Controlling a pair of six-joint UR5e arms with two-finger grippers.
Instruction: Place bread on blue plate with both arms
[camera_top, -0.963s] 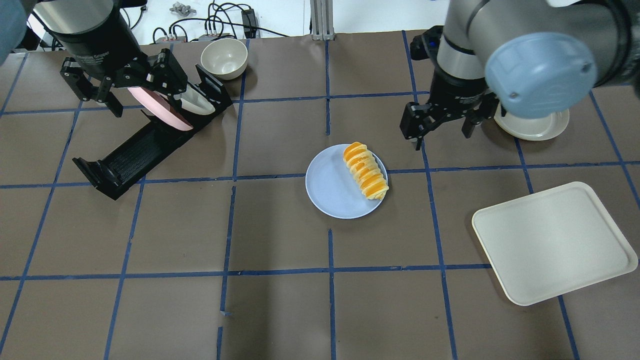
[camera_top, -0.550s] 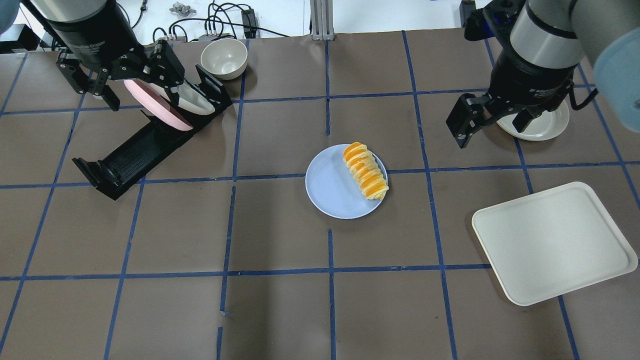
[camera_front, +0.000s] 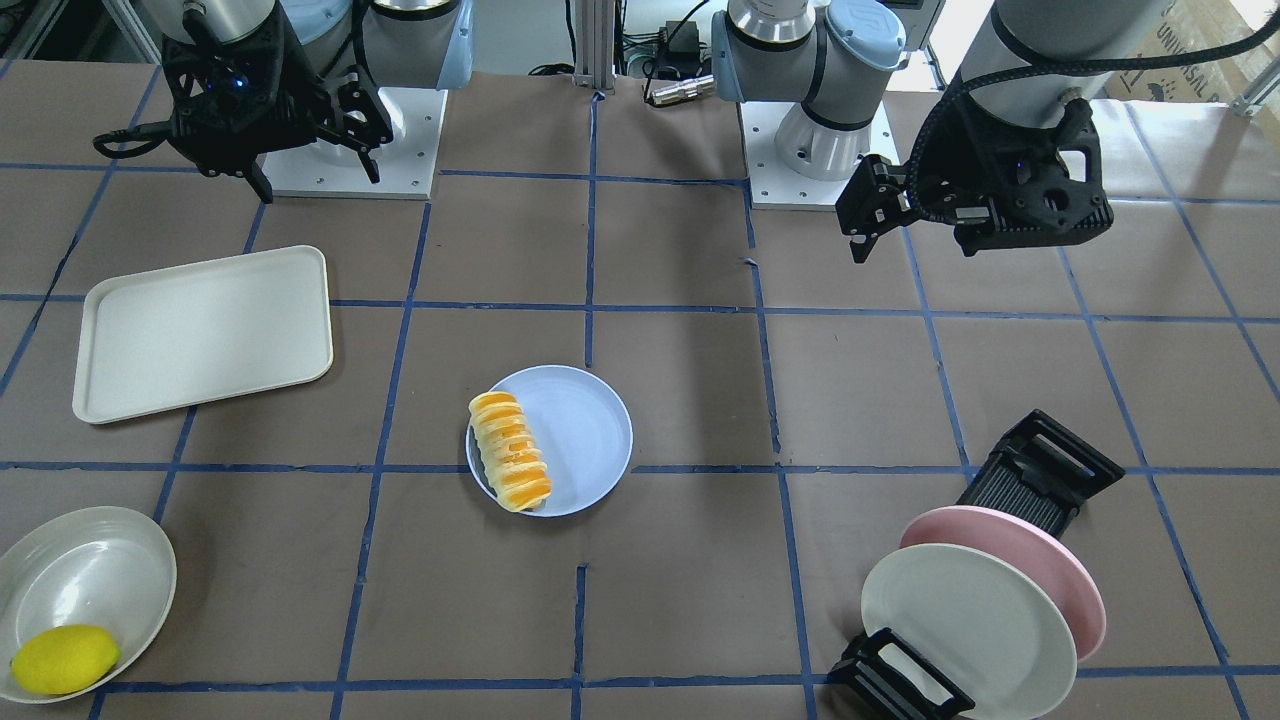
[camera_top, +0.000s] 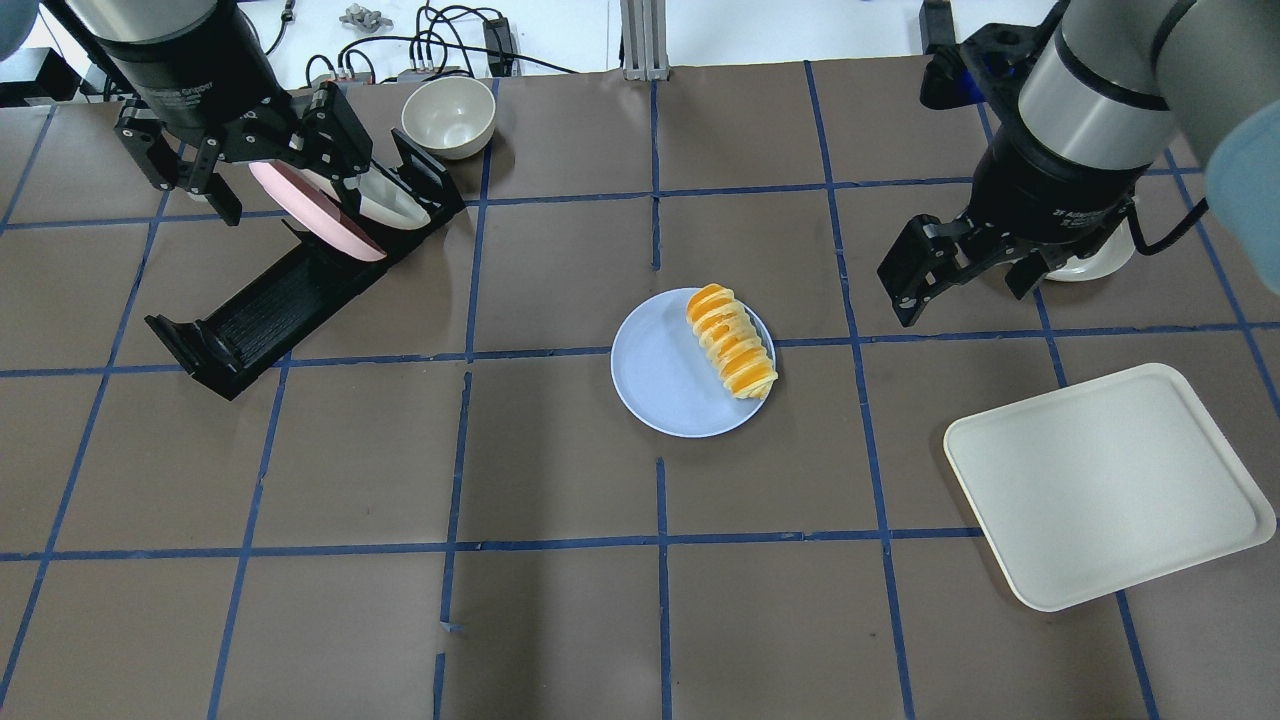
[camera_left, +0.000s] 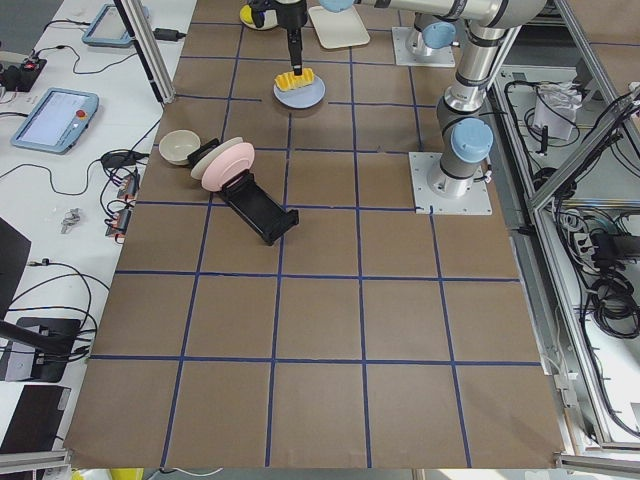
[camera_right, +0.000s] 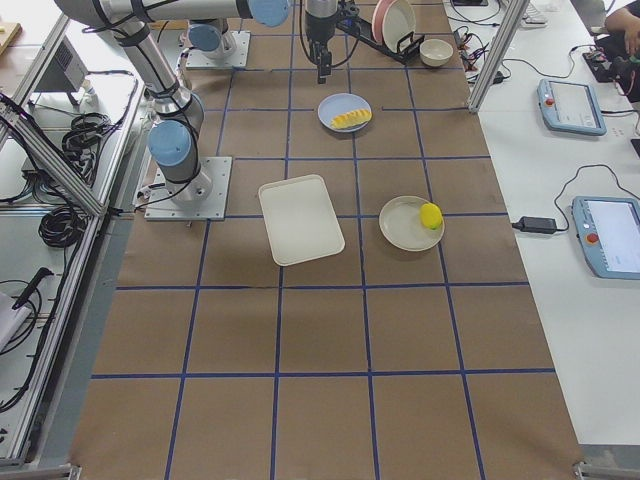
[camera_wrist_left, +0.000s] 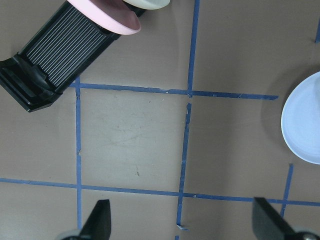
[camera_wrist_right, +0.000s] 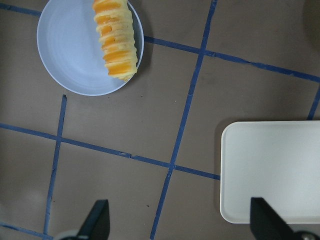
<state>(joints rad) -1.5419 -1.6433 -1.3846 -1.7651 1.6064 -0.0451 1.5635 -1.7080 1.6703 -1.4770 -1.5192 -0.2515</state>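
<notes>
Bread (camera_top: 731, 341): golden-orange roll, cream spiral stripes, at blue plate (camera_top: 660, 385) three-o'clock edge, seen overhead. Left gripper (camera_wrist_left: 182, 221), right gripper (camera_wrist_right: 177, 221): both spread apart, empty.

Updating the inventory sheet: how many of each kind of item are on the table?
Plates: 4 (blue plate, pink plate, racked cream plate, other cream plate)
Bowl: 1
Tray: 1
Rack: 1
Bread: 1
Lemon: 1
Total: 9

Robotics lab, brown-paper table (camera_top: 560, 640) gridded with blue tape (camera_top: 660, 545), arm bases (camera_front: 410, 140), teach pendants (camera_right: 570, 105), cable bundles (camera_left: 612, 290), aluminium framing (camera_top: 640, 40).
</notes>
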